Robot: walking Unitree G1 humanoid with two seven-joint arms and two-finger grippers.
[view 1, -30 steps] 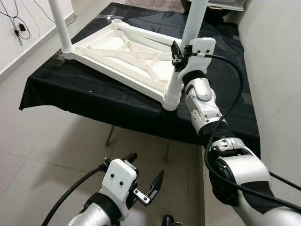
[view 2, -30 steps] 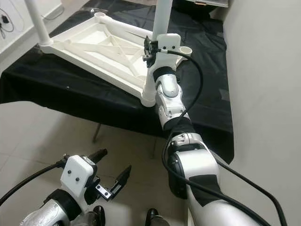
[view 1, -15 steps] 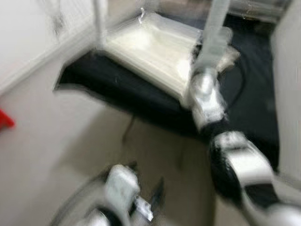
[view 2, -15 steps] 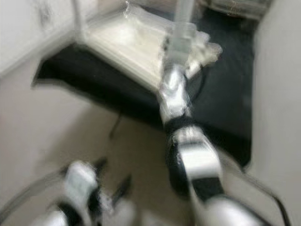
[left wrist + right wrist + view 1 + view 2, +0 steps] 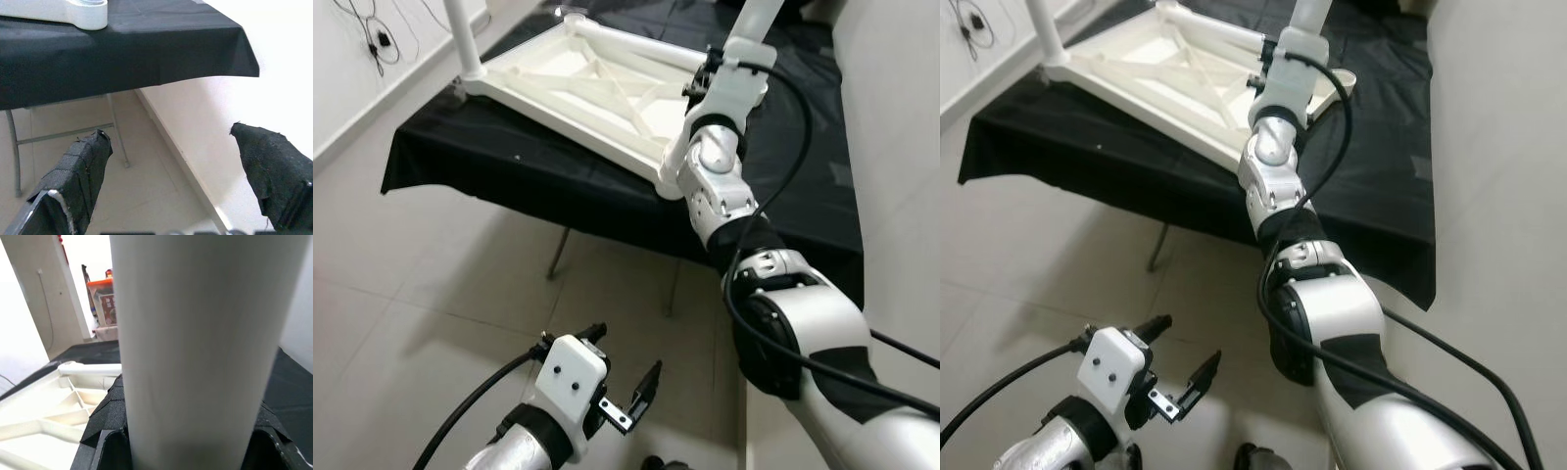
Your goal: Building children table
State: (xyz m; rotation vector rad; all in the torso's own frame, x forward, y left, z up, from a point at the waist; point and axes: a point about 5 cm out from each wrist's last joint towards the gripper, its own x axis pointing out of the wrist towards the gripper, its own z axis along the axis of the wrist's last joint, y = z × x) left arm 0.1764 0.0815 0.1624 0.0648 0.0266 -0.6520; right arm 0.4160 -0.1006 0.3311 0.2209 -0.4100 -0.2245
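Right wrist view shows the right gripper (image 5: 710,78) still clamped on the white leg (image 5: 195,347) — standing by the tabletop's (image 5: 578,83) near corner; the gripper itself shifted. Left gripper (image 5: 625,377) hangs open — idle.

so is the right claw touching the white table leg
Touching. In the right wrist view the white leg stands between the right claw's black fingers, which press against both its sides.

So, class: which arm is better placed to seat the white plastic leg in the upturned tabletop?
Right: its pincer grips the white plastic leg above the tabletop; the left pincer hangs open in front of the table.
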